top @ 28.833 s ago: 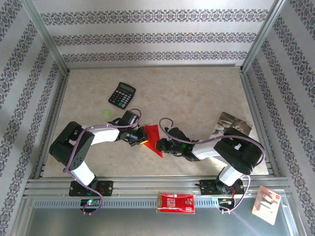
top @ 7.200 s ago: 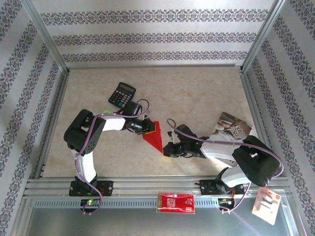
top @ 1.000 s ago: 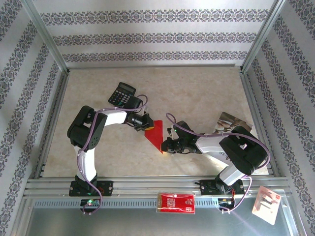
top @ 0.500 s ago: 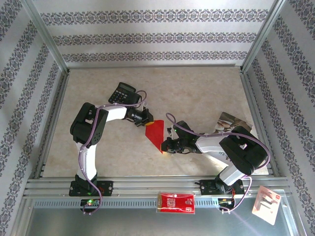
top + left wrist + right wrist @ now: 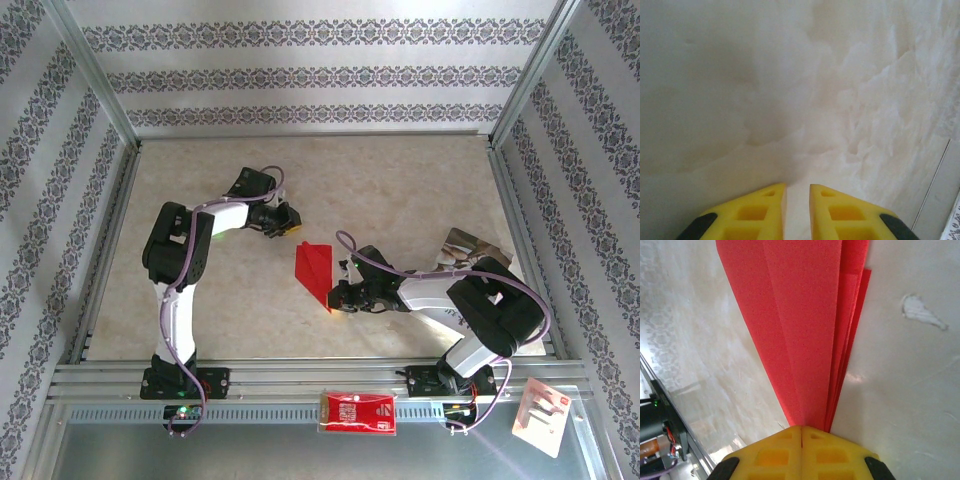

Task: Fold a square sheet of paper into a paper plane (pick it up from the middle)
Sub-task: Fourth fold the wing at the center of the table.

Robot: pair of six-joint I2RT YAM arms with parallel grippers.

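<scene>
The left end effector (image 5: pixel 284 224) has withdrawn from the paper plane (image 5: pixel 314 270). Half a second ago it was touching the wide far corner of the red fold; it now stands apart from it, up and to the left, over bare tabletop (image 5: pixel 420 190). In the left wrist view its yellow fingers (image 5: pixel 765 212) stand with a narrow gap between them and nothing in that gap, so this end effector holds nothing. The right end effector (image 5: pixel 336 298) has not moved over the last second. Its jaws are pressed fully together on the pointed near tip of the paper plane, and the right wrist view shows the red layers running into the closed pads (image 5: pixel 770 455). The paper plane lies flat near the middle of the tabletop as a long narrow triangle, wide end away from the arm bases, with its stacked layers fanned slightly along one edge. The release indicates that the crease worked by the left arm is probably finished; the fanned layers may still need pressing down
</scene>
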